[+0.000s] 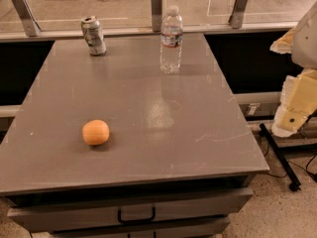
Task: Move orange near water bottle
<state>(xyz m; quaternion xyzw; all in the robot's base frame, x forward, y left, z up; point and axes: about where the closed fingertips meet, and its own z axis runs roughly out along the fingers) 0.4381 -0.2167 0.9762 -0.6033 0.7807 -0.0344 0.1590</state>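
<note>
Grey, smooth bench top (148, 98) with a dull sheen and a few light scuffs near its right edge; squared corners, and a drawer front below the near edge with a black bar handle (136, 216). Behind the far edge run clear panels held by metal posts (156, 8). Speckled floor to the right.

Orange (95, 132): rests on the near-left part of the bench, closer to the near edge than the far one. Skin matte and plain, shape slightly oblong, the long axis running roughly parallel to the near edge. Nothing touches it.

Water bottle (171, 39): stands upright by the far edge, a little right of its middle, long axis vertical, white cap up. Clear ribbed plastic; the label band is blue and white, its writing unreadable. Well apart from the orange.

Drink can (93, 35): silver, dented, standing with a slight lean towards the far-left corner; print unreadable.

Gripper (292, 118): cream-coloured blocky casing, off the bench beyond its right edge, over the floor, touching nothing on the top. It is fully open. A black stand leg (280, 156) slants across the floor beneath it.
</note>
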